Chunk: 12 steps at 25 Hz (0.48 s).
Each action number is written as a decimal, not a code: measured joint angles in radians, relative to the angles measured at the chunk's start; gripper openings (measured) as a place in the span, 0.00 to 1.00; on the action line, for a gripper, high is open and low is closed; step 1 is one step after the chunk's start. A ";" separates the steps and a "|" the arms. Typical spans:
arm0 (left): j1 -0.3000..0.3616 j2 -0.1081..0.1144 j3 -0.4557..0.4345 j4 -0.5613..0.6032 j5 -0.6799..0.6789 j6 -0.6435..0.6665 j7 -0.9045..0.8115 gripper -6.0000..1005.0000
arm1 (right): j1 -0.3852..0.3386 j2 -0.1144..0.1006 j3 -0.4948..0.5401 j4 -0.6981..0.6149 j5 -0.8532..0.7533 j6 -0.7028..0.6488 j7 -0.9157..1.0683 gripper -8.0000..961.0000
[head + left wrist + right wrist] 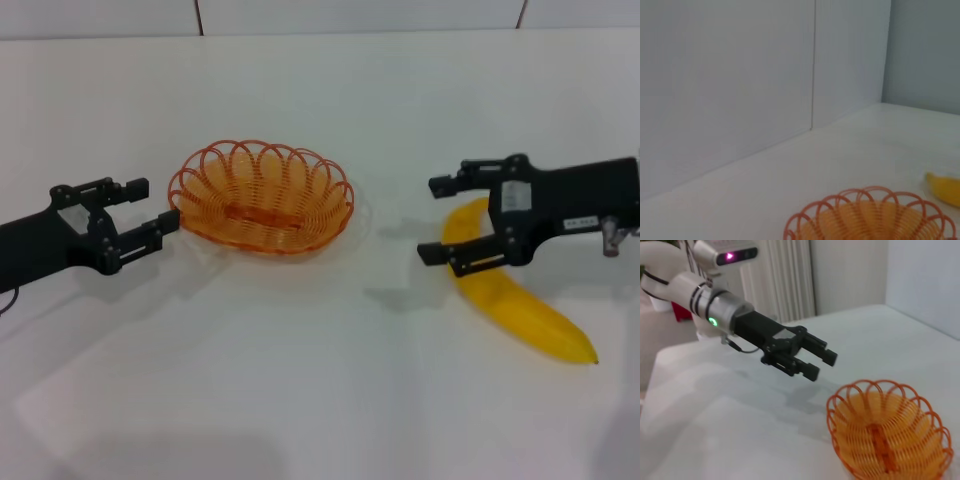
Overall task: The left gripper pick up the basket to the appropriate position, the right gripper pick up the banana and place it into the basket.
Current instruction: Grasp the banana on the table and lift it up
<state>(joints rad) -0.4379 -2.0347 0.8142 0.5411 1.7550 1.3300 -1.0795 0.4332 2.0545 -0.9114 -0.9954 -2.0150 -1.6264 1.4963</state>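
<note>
Two spread hands: your left hand sits left of centre, just beside the basket rim; your right hand hovers over the banana, centre right on the desk.

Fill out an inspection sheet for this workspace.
Surface: white table, bare around the items.
Basket: orange, upright, empty.
Banana: lying flat on the table, outside the basket.
Clutter: nothing seen.
Left pincer: open, just beside the basket's rim, not gripping.
Right pincer: open, over the banana's upper end, not closed on it.
Cables: thin black lead under the left arm.
Surroundings: white wall panels; pleated curtain.
</note>
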 joint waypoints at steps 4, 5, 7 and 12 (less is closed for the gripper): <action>0.002 0.000 0.000 -0.018 0.000 -0.004 0.014 0.59 | -0.093 0.003 -0.185 -0.224 0.027 0.097 0.184 0.93; 0.003 0.000 0.000 -0.021 0.000 -0.004 0.020 0.59 | -0.112 0.002 -0.227 -0.272 0.023 0.121 0.228 0.93; 0.004 -0.001 0.000 -0.026 0.000 -0.004 0.029 0.60 | -0.143 -0.001 -0.284 -0.347 0.003 0.147 0.304 0.93; 0.005 -0.002 0.000 -0.038 -0.003 -0.004 0.038 0.60 | -0.161 -0.003 -0.324 -0.452 -0.151 0.147 0.513 0.93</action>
<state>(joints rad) -0.4324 -2.0368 0.8146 0.5030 1.7516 1.3259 -1.0418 0.2724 2.0514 -1.2357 -1.4476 -2.1659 -1.4790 2.0093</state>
